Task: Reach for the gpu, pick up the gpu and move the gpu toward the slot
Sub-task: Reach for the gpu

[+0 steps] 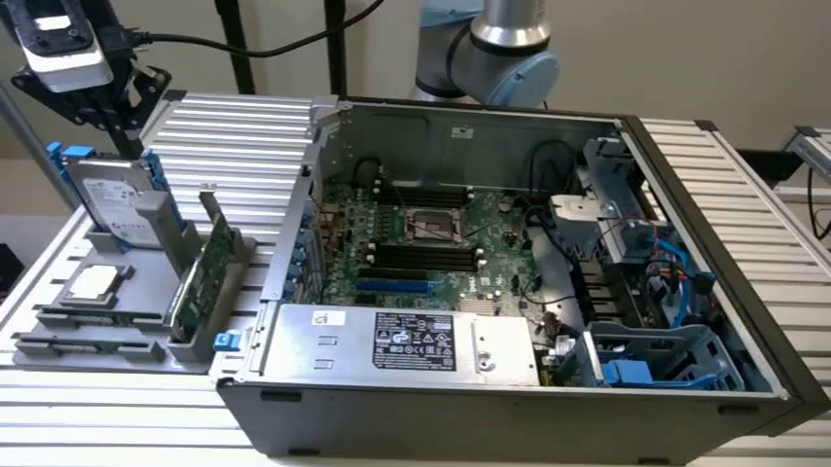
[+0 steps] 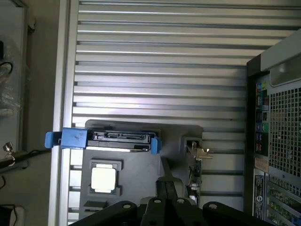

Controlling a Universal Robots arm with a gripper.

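**Tool shut over the parts holder, gpu upright in its groove**

At the exterior view's left, the tool hangs above the far end of the grey parts holder. Its fingers are pressed together with nothing between them, and it touches none of the parts. The holder lies on the slatted aluminium counter.

Several things sit in the holder. The square silver chip lies flat in a shallow pocket. The silver hard drive, with blue rails, leans upright in the rear bay. The gpu stands on edge in a groove along the side nearest the computer case. Its silver bracket points to the far end. The gpu is below the tool and well apart from it.

Further right, the case lies open on its side. Inside it are the green motherboard, a silver power supply against the near wall, and a blue-grey drive cage in the near corner at the exterior view's right.

In the wrist view the closed fingers sit over the holder, and the gpu shows edge-on between them and the case.
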